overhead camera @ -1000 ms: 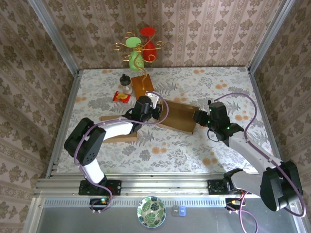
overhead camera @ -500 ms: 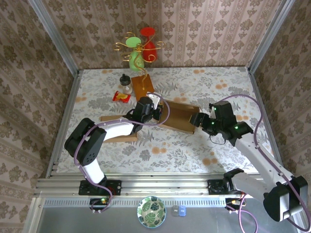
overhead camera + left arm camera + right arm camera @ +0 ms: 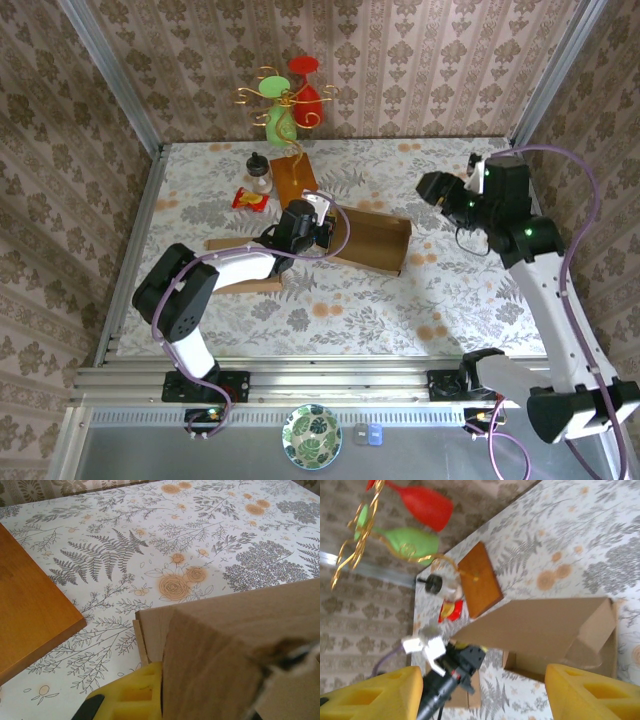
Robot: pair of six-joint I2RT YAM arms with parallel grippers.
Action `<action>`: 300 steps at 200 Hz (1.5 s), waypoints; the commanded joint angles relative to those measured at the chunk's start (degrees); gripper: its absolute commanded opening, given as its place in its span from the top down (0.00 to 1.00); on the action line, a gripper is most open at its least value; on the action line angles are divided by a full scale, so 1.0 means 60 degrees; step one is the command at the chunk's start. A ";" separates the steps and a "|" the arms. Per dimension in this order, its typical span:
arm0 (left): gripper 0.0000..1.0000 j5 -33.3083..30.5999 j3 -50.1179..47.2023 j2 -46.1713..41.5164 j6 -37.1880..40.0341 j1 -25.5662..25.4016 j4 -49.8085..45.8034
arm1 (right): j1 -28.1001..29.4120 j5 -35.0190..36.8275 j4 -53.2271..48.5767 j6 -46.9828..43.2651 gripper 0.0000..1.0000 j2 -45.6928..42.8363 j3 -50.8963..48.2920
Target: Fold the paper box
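The brown paper box lies in the middle of the table, its right end open and one panel slanting up. My left gripper is shut on the box's left wall. In the left wrist view one yellow finger presses against the cardboard, and the other finger is hidden behind it. My right gripper hangs open, above and to the back right of the box, touching nothing. Between its two yellow fingers I see the box and the left arm's gripper far below.
A brown wooden board lies behind the box, with a small bottle and a red-and-yellow packet to its left. A gold stand with green and red ornaments is at the back wall. A flat cardboard piece lies under the left arm.
My right gripper has left the box's right end and risen up and toward the back right, open. The left gripper and the box have stayed in place.
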 commanded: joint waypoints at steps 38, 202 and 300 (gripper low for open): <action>1.00 -0.0017 -0.0120 -0.0215 0.0174 -0.0098 -0.0501 | -0.1469 -0.1317 -0.1074 0.1061 0.47 0.3352 0.0850; 1.00 0.0201 0.0171 -0.0139 0.0074 -0.0127 -0.0735 | -0.0654 -0.2817 -0.0400 0.1312 0.62 0.5691 -0.0137; 1.00 0.1065 0.0329 -0.0183 -0.0851 -0.0172 -0.1026 | -0.0469 -0.2653 0.0041 0.1485 0.72 0.5664 -0.0341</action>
